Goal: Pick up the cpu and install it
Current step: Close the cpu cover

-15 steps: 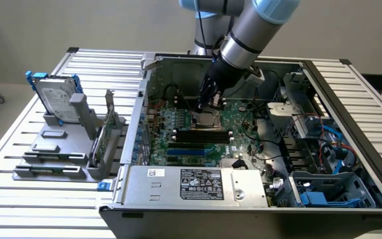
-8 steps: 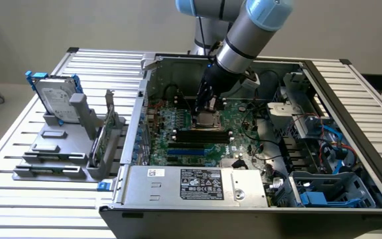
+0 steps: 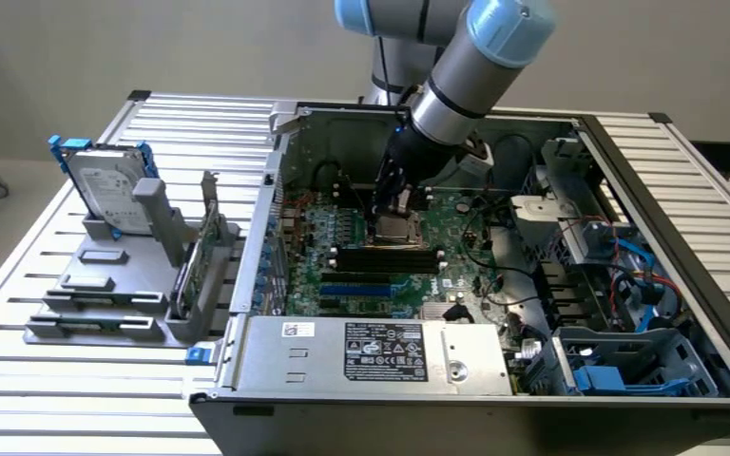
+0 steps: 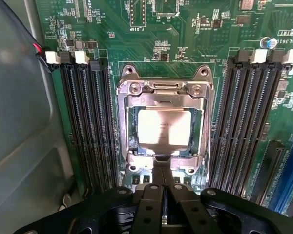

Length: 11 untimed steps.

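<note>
The cpu (image 4: 164, 129), a small square chip with a dull silver top, lies flat inside the metal-framed socket (image 4: 132, 90) on the green motherboard. My gripper (image 4: 162, 168) is shut, and its two dark fingers (image 4: 155, 178) meet at the cpu's near edge. Whether the tips touch the chip I cannot tell. In the exterior view the gripper (image 3: 394, 204) reaches down into the open computer case, directly over the socket and cpu (image 3: 399, 226).
Black memory slots (image 4: 85, 122) (image 4: 244, 117) flank the socket closely. A grey case wall (image 4: 19, 122) stands beside them. Outside the case, a hard drive with blue brackets (image 3: 105, 190) stands in a grey rack (image 3: 111, 285). The power supply (image 3: 378, 351) and cables (image 3: 631, 275) crowd the case.
</note>
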Each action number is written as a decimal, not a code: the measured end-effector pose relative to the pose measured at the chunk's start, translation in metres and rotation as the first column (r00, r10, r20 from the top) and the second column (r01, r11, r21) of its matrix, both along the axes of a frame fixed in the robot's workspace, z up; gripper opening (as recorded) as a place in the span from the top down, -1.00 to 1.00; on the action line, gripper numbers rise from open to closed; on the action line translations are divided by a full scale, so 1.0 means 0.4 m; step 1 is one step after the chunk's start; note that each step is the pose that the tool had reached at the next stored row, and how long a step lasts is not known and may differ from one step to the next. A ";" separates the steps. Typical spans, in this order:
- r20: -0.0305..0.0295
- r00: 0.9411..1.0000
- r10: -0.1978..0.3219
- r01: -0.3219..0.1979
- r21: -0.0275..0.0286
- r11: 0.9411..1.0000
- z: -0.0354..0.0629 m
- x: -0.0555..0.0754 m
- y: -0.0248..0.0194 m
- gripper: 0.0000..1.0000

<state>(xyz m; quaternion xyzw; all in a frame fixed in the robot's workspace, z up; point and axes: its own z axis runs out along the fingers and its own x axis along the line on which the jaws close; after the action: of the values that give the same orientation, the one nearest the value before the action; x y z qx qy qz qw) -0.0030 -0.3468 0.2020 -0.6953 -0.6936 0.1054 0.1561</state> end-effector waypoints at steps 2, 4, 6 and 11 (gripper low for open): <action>0.000 1.000 -0.001 0.001 0.001 1.000 -0.006 0.000 0.000 0.79; 0.000 1.000 -0.003 0.003 0.001 1.000 -0.011 0.000 0.001 0.79; 0.000 1.000 -0.004 0.004 0.002 1.000 -0.017 -0.001 0.001 0.79; -0.001 1.000 -0.008 0.008 0.001 1.000 -0.030 -0.002 0.003 0.79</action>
<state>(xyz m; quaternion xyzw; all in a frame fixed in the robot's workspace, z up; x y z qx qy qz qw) -0.0038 -0.3458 0.1901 -0.6979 -0.6908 0.1047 0.1572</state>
